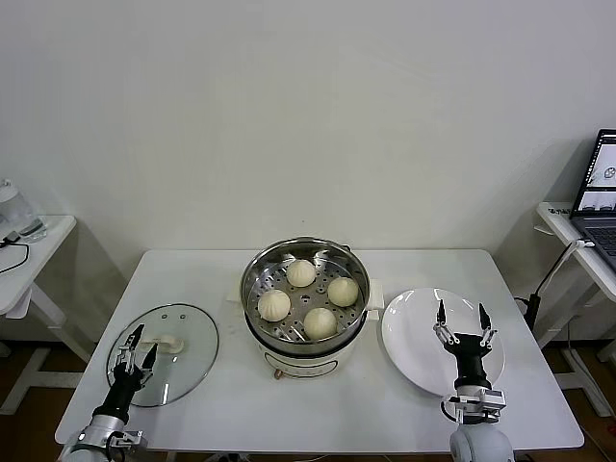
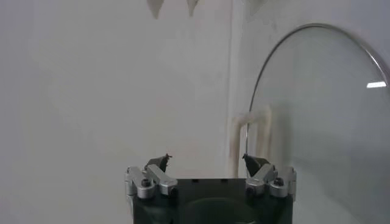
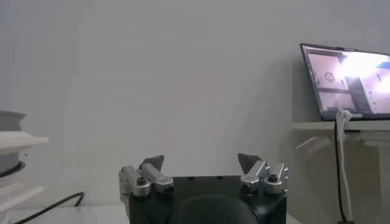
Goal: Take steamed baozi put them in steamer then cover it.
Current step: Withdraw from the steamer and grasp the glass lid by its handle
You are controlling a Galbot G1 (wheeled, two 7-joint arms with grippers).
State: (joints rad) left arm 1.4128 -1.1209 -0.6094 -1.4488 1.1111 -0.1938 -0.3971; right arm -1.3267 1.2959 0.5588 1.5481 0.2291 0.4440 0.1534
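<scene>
All four baozi [image 1: 304, 298] are loaded in the steamer [image 1: 260, 265]; the cover [image 1: 183, 346] gets grabbed next by the spread left end effector [image 1: 135, 346]; right end effector [image 1: 460, 315] is parked spread too.

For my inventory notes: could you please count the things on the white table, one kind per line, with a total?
Steamed baozi, inside the steamer: 4
Steamer: 1
Glass cover, lying flat on the table: 1
White plate: 1
Total: 7
</scene>
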